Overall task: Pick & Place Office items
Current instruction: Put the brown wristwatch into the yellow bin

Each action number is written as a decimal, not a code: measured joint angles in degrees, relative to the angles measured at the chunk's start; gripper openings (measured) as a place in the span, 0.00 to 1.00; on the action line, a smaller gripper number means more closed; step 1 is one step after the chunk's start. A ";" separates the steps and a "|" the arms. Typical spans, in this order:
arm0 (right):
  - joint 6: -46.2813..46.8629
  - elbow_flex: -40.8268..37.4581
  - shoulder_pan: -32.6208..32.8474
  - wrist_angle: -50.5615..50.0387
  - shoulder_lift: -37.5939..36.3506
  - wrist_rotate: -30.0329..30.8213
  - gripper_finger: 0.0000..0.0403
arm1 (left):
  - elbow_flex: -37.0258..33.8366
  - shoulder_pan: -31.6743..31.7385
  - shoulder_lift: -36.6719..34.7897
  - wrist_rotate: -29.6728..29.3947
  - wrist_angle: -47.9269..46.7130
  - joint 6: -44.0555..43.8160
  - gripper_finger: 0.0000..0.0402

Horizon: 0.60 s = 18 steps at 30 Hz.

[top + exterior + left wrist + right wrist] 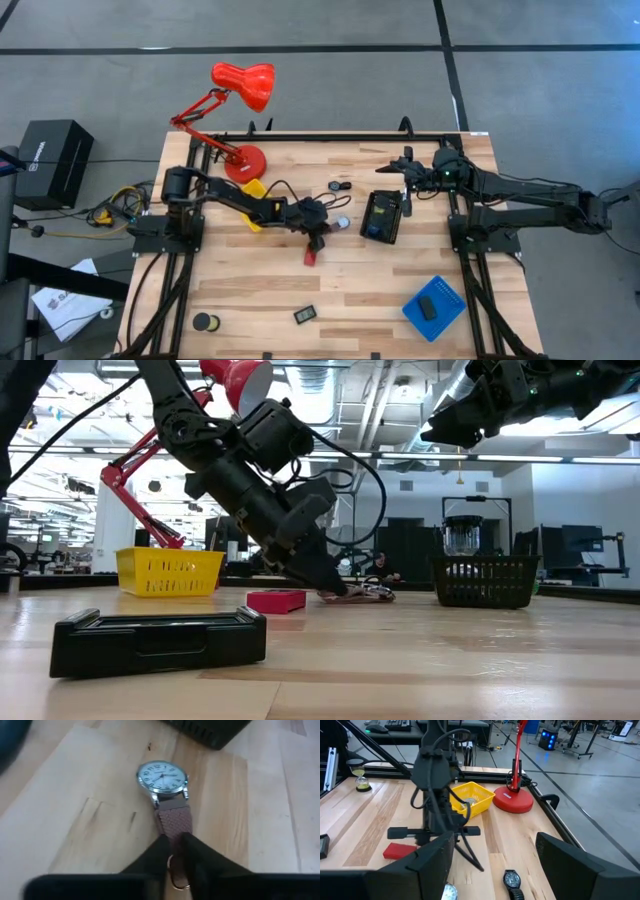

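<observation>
A silvery wristwatch with a white dial (pixel 162 776) and a brown woven strap lies flat on the wood left of the black tray (pixel 382 216); it also shows in the high view (pixel 343 222). My left gripper (pixel 174 846) is down at the table on its strap, shut (pixel 325 224). A red block (pixel 312 256) lies just nearer than that gripper. A dark-faced watch (pixel 340 186) lies farther back. My right gripper (pixel 405 172) hangs open, high above the table's far right part (pixel 470 415), touching nothing. My left gripper pinches the watch's brown strap (pixel 175 822) between its two fingertips, a short way from the case, with the strap running back between the fingers. The fingers slant down at it from the table's left side (pixel 335 585). The watch lies flat on the table.
The yellow tray (pixel 255 198) and the red lamp's base (pixel 245 163) stand behind my left arm. A blue tray (pixel 434 305) holding a black block sits near right. An hourglass and a small black block (pixel 305 314) lie near the front edge.
</observation>
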 joint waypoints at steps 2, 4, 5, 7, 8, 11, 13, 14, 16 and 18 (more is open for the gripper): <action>0.10 0.00 0.00 0.00 0.00 0.00 0.68 | -0.01 0.79 -0.04 0.21 -0.41 0.00 0.03; 0.14 0.00 0.00 0.00 0.00 0.01 0.68 | -0.02 1.37 -0.04 0.61 -0.81 0.32 0.02; 0.22 0.00 0.00 0.00 0.00 0.01 0.68 | -0.05 1.54 -0.14 0.67 -0.87 1.01 0.02; 0.57 0.00 0.00 -0.02 0.00 -0.01 0.68 | -0.18 1.63 -0.74 0.28 -1.76 2.72 0.01; 0.58 0.00 0.00 -0.09 0.00 0.01 0.68 | -0.20 1.59 -1.13 0.19 -1.90 3.37 0.01; 0.58 0.00 0.00 -0.76 0.00 -0.01 0.68 | -0.49 1.09 -3.87 -1.28 -4.15 4.94 0.00; 0.59 0.01 0.04 -1.73 0.00 -0.01 0.68 | -0.54 0.52 -6.87 -4.05 -7.36 6.32 0.00; 0.58 0.02 0.22 -2.22 0.00 0.02 0.68 | -0.39 0.31 -8.55 -5.94 -9.07 6.82 0.00; 0.58 0.00 0.36 -2.85 0.00 -0.01 0.68 | -0.44 -0.08 -11.97 -9.16 -14.02 7.14 0.00; 0.58 0.02 0.72 -3.10 0.00 -0.01 0.68 | -0.57 -0.51 -15.63 -10.91 -19.34 7.16 0.00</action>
